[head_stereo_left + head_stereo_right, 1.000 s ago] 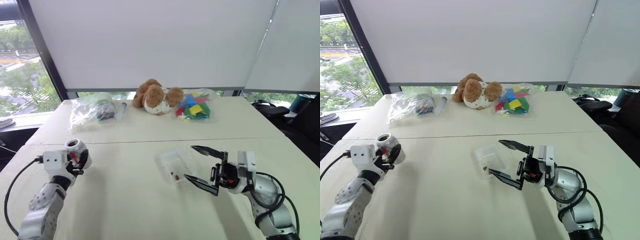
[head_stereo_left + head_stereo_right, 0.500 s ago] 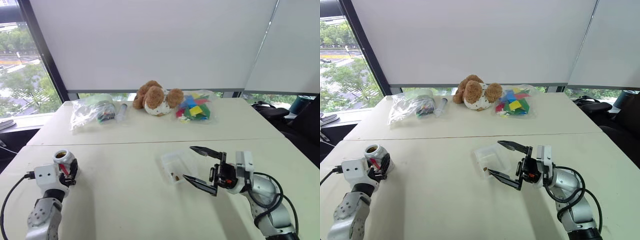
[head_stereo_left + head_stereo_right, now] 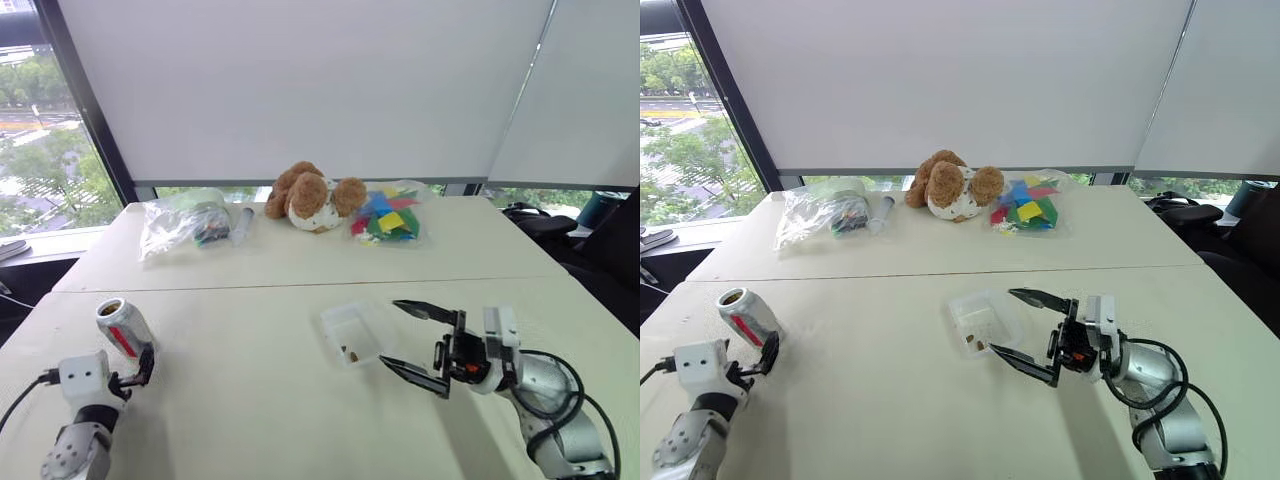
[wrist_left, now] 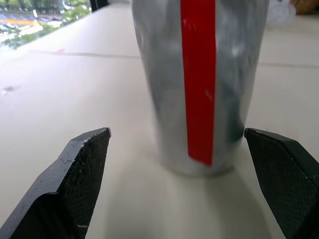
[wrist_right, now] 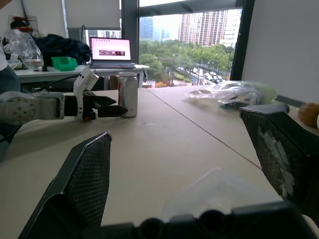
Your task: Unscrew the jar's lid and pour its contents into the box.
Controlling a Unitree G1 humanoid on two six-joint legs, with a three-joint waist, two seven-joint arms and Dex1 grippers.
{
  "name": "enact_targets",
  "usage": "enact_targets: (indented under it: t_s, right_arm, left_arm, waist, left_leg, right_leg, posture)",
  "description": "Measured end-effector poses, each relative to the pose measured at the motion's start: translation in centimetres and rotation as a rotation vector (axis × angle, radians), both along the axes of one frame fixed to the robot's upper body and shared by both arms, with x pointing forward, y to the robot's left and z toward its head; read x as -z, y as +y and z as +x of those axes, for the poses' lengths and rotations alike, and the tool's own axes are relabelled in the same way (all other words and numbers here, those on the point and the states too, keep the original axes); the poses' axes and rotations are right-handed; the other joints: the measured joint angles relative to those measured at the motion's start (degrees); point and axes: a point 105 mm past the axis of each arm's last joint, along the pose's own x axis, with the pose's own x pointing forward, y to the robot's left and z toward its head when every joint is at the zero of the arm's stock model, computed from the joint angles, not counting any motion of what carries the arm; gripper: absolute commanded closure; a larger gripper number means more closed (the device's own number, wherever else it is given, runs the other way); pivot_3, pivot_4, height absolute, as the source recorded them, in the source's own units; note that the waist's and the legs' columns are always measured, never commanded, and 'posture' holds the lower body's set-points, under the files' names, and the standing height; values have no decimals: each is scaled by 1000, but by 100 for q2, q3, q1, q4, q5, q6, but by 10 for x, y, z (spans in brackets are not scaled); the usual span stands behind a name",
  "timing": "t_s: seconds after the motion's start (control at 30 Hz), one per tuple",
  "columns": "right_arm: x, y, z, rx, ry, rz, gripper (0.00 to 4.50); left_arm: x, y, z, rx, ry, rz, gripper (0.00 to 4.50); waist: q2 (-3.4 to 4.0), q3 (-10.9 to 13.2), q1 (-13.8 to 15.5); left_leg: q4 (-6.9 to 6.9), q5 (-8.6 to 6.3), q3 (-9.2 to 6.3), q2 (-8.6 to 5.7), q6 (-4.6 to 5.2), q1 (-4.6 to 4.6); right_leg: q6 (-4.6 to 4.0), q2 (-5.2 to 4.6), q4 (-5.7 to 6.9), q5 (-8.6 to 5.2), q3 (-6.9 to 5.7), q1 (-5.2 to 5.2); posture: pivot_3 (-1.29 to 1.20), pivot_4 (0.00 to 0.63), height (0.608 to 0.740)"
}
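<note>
Pale table (image 3: 250, 400) by blinds-covered windows. Lidless jar (image 3: 119, 327) stands on the table's left edge, brown bits inside, between left end effector's (image 3: 143, 367) spread fingers, untouched. Clear box (image 3: 351, 334) mid-table holds few bits; right end effector (image 3: 418, 341) gapes beside it.

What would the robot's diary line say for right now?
jar: upright on table, lid off | left gripper: open, jar between fingers | right gripper: open, empty, beside box | box: few brown bits

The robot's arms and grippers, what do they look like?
Both arms are silvery-grey jointed shells with black cables looping beside them. The left gripper and right gripper each have two black, pointed, finely textured fingers on a white block; the right shows a small orange-red spot.
</note>
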Motion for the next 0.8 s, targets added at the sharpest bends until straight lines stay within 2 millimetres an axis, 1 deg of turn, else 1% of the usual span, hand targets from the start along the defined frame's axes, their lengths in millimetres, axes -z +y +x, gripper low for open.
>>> enact_targets:
  t_s: [0.07,0.17,0.27,0.37,0.4,0.47,0.53,0.6,0.67,0.7,0.8]
  right_arm:
    - [3,-3,-2,11,15,-2,0]
    - [6,-15,-4,44,31,-23,0]
    - [5,-26,-6,72,31,-34,0]
    - [6,-38,-11,94,43,-75,0]
    - [7,-42,-13,92,50,-91,0]
    - [7,-57,-21,95,73,-160,0]
    - [3,-72,-29,93,95,-226,0]
    - [2,-76,-36,61,118,-269,0]
    - [5,-79,-42,31,143,-304,0]
    - [5,-81,-43,24,148,-315,0]
    - [6,-91,-44,29,162,-355,0]
  left_arm:
    - [0,-1,-4,20,12,10,71]
    - [0,-1,-9,55,37,33,71]
    - [-4,-3,-13,107,48,66,71]
    - [-10,-8,-23,197,73,118,71]
    - [-9,-10,-28,244,96,134,71]
    - [-18,-20,-45,418,158,238,71]
    - [-29,-31,-62,605,215,403,71]
    - [-42,-47,-72,773,214,538,71]
    - [-48,-54,-78,860,209,592,71]
    - [-49,-54,-79,878,214,601,71]
    - [-59,-56,-76,924,188,628,71]
  waist:
    - [0,0,0]
    - [0,0,-3]
    - [-1,-1,-7]
    - [-1,-1,-8]
    - [-1,-1,-8]
    - [-4,0,-14]
    - [-1,-2,-4]
    - [1,-3,5]
    - [7,-5,5]
    - [8,-5,-1]
    - [6,-4,-6]
  left_leg:
    - [0,0,1,0,0,0]
    - [0,0,3,0,0,-1]
    - [-1,0,3,1,0,0]
    - [-6,0,5,2,0,0]
    - [-7,0,5,3,0,0]
    - [-15,-1,9,7,-1,-3]
    - [-21,-1,15,7,-1,-1]
    - [-19,-2,16,13,-2,0]
    - [-20,-2,19,16,-2,0]
    - [-20,-2,21,16,-2,0]
    - [-20,-2,23,9,-2,-2]
  right_leg:
    - [-2,0,-1,-1,1,0]
    - [-4,-2,-3,-2,1,0]
    - [-5,-1,-3,-3,2,-1]
    - [-7,-2,-9,-4,3,-1]
    - [-7,-2,-9,-4,3,-2]
    - [-10,-4,-21,-6,4,-6]
    - [-14,-14,-27,-7,4,-8]
    - [-18,-19,-28,-5,4,-9]
    - [-17,-21,-30,-5,4,-9]
    - [-17,-21,-30,-6,4,-12]
    - [-17,-16,-31,-6,3,-14]
  posture:
    - [0,150,740]
    - [0,150,740]
    - [0,150,740]
    - [0,150,740]
    - [0,150,740]
    - [0,150,740]
    - [0,150,740]
    - [0,150,740]
    - [0,150,740]
    - [0,150,740]
    - [0,150,740]
